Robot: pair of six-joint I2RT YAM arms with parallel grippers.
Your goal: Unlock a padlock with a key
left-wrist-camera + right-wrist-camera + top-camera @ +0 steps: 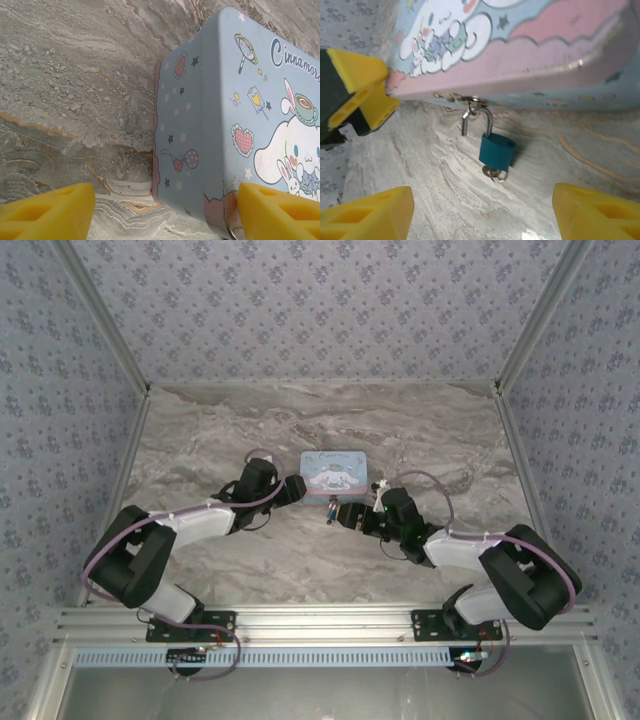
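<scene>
padlock [497, 150] hooked to the tin's [530, 55] front edge, one shackle leg free, key [493, 174] in its base, right gripper [480, 212] wide open facing the tin, left gripper [165, 215] open at its corner

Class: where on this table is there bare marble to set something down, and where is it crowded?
Bare: the table strip between tin and back wall, and the near stretch between the arms. Crowded: the tin's left side and near edge, with left tool, padlock and right tool.
</scene>
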